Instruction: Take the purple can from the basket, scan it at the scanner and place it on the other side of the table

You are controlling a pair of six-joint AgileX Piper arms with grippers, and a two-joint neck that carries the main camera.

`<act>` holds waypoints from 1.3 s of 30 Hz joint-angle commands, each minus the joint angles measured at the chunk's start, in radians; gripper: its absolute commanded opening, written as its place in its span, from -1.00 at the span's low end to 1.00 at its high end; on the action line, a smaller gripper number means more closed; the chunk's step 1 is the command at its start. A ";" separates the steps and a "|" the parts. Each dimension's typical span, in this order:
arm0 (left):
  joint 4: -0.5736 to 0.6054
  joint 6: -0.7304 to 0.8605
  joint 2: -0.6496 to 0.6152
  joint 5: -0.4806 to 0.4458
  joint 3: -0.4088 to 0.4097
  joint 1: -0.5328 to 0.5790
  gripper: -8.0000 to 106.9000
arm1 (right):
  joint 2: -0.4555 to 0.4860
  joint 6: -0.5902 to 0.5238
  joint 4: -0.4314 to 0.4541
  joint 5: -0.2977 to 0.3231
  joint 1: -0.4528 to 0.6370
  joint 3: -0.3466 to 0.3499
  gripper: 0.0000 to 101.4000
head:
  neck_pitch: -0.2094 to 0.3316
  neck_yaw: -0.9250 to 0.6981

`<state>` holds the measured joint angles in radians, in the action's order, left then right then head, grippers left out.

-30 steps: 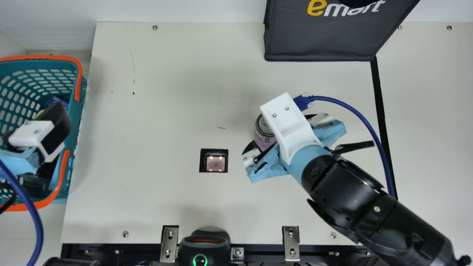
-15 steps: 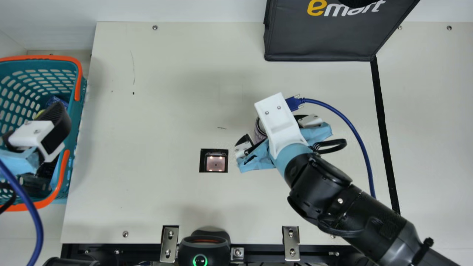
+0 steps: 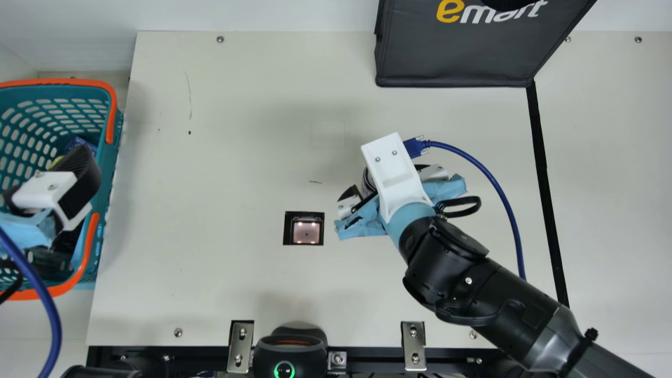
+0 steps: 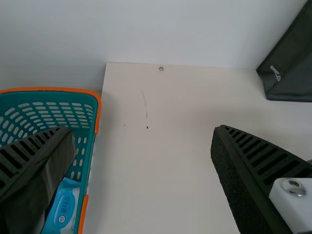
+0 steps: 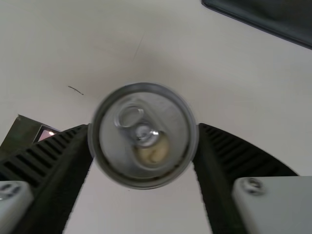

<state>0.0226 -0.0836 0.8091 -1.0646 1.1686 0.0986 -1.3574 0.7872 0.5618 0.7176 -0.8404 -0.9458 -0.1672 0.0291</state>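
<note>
The left gripper [image 3: 58, 181], its fingers spread wide and holding nothing, hangs over the basket [image 3: 116, 139]. Right of the scanner [image 3: 306, 232], the purple can [image 3: 367, 185] is pinched between the right gripper's [image 3: 386, 181] two fingers, parted by its width.

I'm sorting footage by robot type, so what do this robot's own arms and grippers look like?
The right arm is black and rounded, with light-blue wrapping, a white bracket and a blue cable. The left gripper and right gripper have black ribbed fingers with white mounts and silver screws. The left arm also has light-blue wrapping.
</note>
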 commanded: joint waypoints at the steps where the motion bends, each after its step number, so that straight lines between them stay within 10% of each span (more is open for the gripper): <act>1: 0.000 0.000 0.000 0.000 0.000 0.000 0.71 | -0.001 0.002 0.002 0.001 0.002 0.001 -0.18 | 0.029 -0.002; 8: 0.000 0.000 0.000 0.000 0.000 0.000 0.71 | 0.016 0.005 0.010 0.013 0.003 -0.009 -1.00 | 0.029 -0.002; 26: 0.000 0.000 0.000 0.000 0.000 0.000 0.71 | 0.093 -0.047 -0.019 0.096 0.010 -0.073 -1.00 | 0.029 0.115; 39: 0.000 0.000 0.000 0.000 0.000 0.000 0.71 | 0.168 -0.253 -0.186 0.082 0.260 -0.068 -1.00 | 0.029 0.347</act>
<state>0.0226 -0.0836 0.8091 -1.0646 1.1686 0.0986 -1.1937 0.5745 0.4006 0.8063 -0.6322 -1.0155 -0.1672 0.3666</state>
